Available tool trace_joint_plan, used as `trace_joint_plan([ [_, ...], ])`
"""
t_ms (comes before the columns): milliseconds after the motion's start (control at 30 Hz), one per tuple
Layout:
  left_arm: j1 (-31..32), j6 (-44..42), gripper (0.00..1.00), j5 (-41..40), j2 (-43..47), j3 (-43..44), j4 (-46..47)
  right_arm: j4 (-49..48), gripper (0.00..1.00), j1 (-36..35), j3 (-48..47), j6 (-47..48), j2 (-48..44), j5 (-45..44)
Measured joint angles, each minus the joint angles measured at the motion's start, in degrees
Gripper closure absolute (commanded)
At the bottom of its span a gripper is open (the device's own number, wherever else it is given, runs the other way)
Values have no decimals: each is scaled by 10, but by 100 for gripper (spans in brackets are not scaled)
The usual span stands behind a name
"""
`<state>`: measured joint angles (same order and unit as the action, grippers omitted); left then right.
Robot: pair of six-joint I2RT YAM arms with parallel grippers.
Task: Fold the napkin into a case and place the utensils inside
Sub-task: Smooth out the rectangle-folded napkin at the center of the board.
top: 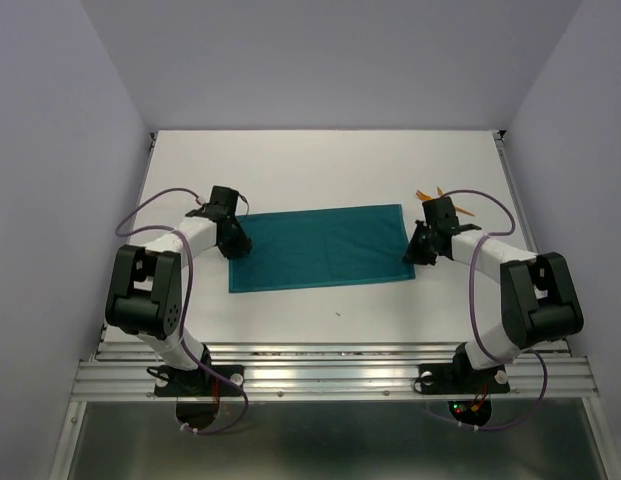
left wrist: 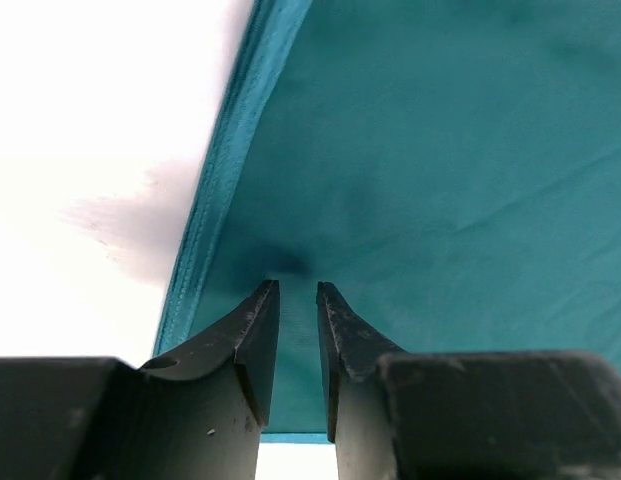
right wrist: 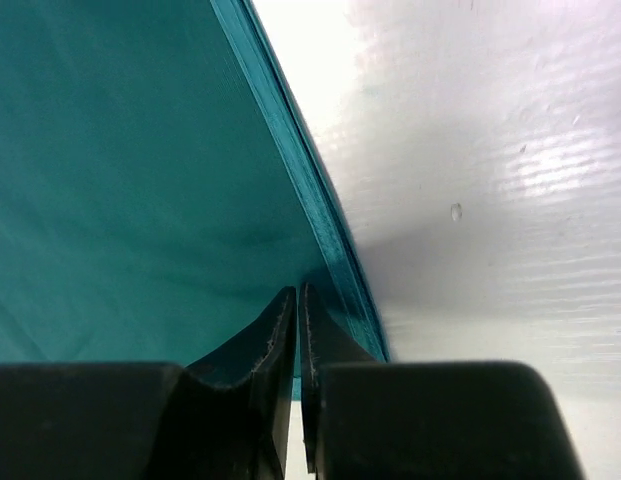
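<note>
Right wrist: near-closed pincer (right wrist: 297, 293) on napkin (right wrist: 140, 150)

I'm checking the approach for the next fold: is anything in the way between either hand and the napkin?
Nothing visible does. The left hand is at the left edge of the napkin, the right hand at its right edge, fingertips right at the cloth.

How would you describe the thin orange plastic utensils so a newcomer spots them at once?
On the white table, find the flat teal cloth napkin lying in the middle. Just past its far right corner, partly hidden behind the right arm at its wrist, thin orange plastic utensils poke out, the only orange on the tabletop.
</note>
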<state>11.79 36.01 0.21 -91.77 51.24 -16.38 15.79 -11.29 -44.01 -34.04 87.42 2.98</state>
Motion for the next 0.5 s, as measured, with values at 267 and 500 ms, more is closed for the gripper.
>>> trace_joint_plan([
  [267,49,-8,64,20,-47,150,-9,18,89,-18,-152,4,56,0],
  [500,68,6,65,93,-137,230,49,-3,89,-92,-339,1,194,34],
])
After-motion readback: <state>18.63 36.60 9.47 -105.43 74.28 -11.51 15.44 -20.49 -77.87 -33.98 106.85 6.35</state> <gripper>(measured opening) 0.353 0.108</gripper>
